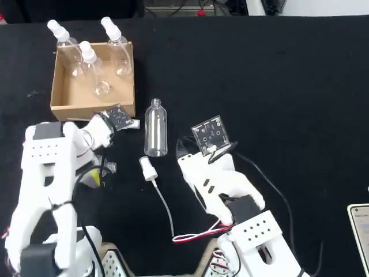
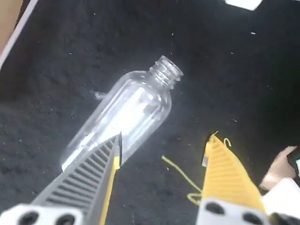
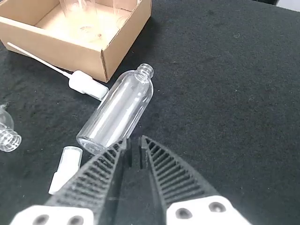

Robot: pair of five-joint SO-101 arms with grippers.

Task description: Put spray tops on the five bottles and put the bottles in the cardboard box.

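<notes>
The right gripper [image 3: 134,140] has its black ribbed fingers [image 3: 164,168] drawn almost together, with only a thin slit between them and nothing in it. Just past their tips lies the base of an uncapped bottle [image 3: 117,112]. It is on its side on the black table [image 3: 225,93], with its neck pointing away from the fingers past the side of the cardboard box [image 3: 70,54]. Beside one finger, close to the bottle's base, lies a loose spray top [image 3: 64,171]. Farther out, between that bottle and the box wall, a second spray top [image 3: 86,86] lies with its long tube running along the front of the box. Three capped bottles [image 1: 95,72] sit inside the box. The left gripper [image 2: 166,140] is spread wide, its grey finger [image 2: 93,178] and yellow finger [image 2: 225,173] well apart and gripping nothing. It hangs over another uncapped bottle [image 2: 126,108] lying on the table. In the left wrist view the grey finger's tip crosses in front of this bottle's lower body, and the neck points away from the fingers. A yellow thread [image 2: 180,173] lies on the table between the two fingers.
</notes>
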